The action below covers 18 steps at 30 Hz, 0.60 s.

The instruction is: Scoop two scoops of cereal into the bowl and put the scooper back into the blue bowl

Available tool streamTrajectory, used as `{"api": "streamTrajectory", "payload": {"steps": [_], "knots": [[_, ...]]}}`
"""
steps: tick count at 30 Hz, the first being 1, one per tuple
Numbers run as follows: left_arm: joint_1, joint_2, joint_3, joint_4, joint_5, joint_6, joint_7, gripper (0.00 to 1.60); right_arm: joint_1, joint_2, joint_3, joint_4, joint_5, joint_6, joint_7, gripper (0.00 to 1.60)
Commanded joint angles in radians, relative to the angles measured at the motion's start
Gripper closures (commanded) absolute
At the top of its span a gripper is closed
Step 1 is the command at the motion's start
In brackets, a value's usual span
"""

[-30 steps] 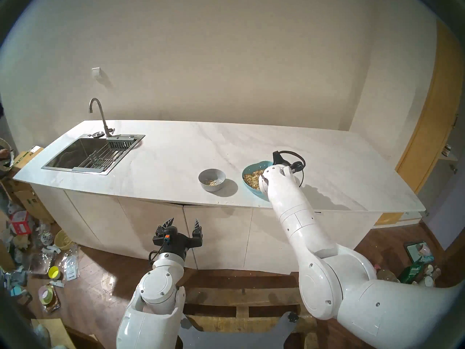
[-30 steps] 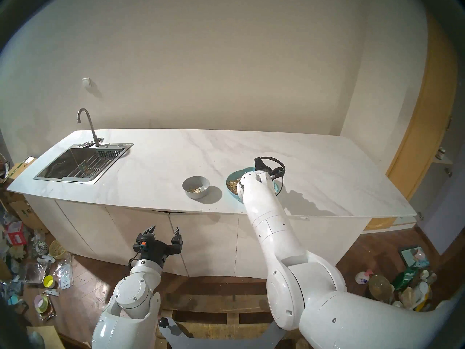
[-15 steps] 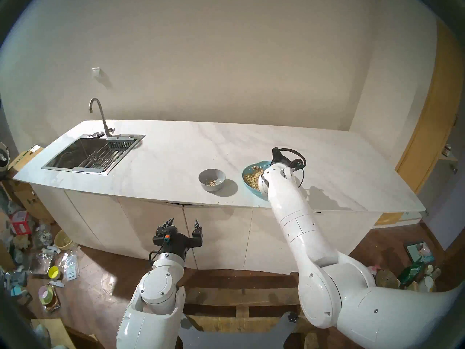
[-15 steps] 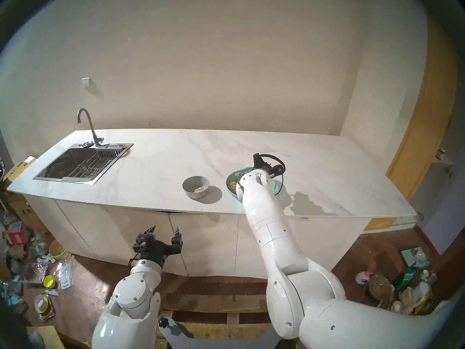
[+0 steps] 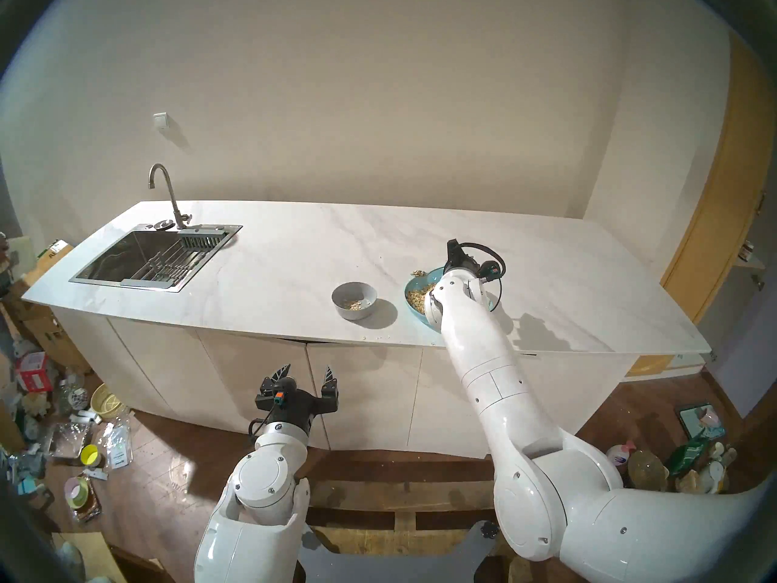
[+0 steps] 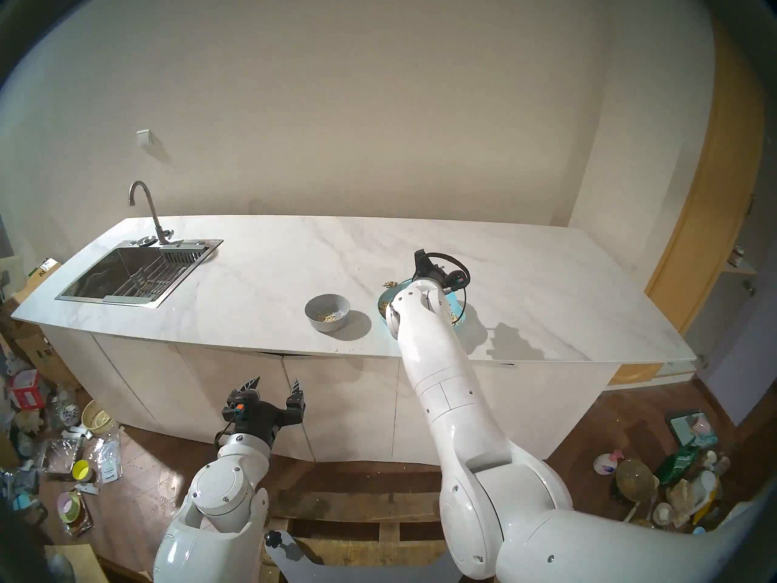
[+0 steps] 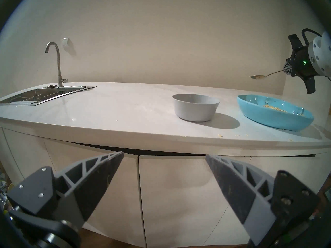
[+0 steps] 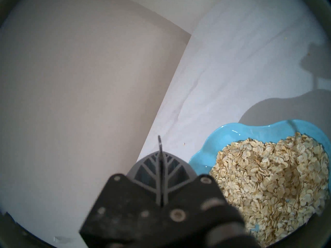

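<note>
While right pincer [image 7: 286, 70] pinches loaded scooper [image 7: 258, 77] above blue bowl [image 7: 268, 117], left pincer [image 5: 306, 374] spread

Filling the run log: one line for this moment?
right pincer: shut on spoon | spoon: loaded, above blue bowl | grey bowl: some oats | left pincer: open, idle

grey bowl [image 6: 327, 313] holds some cereal [image 6: 327, 316] | left pincer [image 6: 275, 387] open

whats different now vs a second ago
The right gripper, shut on the spoon, lifted it out of the blue bowl and carried it up and toward the grey bowl, loaded with oats. Both bowls and the open left gripper stayed put.
</note>
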Motion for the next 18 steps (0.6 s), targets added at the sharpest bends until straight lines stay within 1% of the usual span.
{"api": "streamTrajectory", "payload": {"steps": [1, 12, 18], "knots": [[-0.005, 0.000, 0.003, -0.026, -0.002, -0.006, -0.004, 0.00, 0.011, -0.020, -0.018, -0.042, -0.006, -0.007, 0.012, 1.60], [-0.005, 0.000, 0.003, -0.026, -0.002, -0.006, -0.004, 0.00, 0.003, -0.042, -0.068, -0.054, -0.021, -0.001, 0.007, 1.60], [-0.005, 0.000, 0.003, -0.026, -0.002, -0.006, -0.004, 0.00, 0.010, -0.056, -0.093, -0.034, -0.027, -0.005, 0.004, 1.60]]}}
